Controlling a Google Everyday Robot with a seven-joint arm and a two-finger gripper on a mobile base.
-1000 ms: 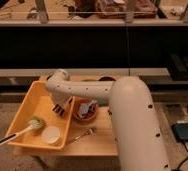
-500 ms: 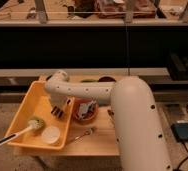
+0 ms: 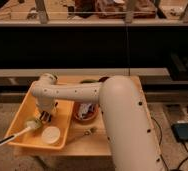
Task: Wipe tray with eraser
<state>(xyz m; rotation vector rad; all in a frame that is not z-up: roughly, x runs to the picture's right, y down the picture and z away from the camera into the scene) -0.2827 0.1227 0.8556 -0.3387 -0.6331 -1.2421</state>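
The yellow tray (image 3: 22,112) sits at the left of the wooden table. My white arm reaches down into it from the right. The gripper (image 3: 46,117) is low over the tray floor near its middle, shut on a small dark striped block, the eraser (image 3: 44,119), which is mostly hidden by the fingers. I cannot tell whether the eraser touches the tray floor.
A white-handled brush with a green head (image 3: 31,125) lies in the tray just left of the gripper, its handle sticking out over the front-left rim. A pale round piece (image 3: 51,134) lies in the tray's front. A brown bowl (image 3: 85,113) and a fork (image 3: 85,132) are on the table to the right.
The gripper has moved to the left inside the tray, closer to the brush head. The jaws have stayed shut.
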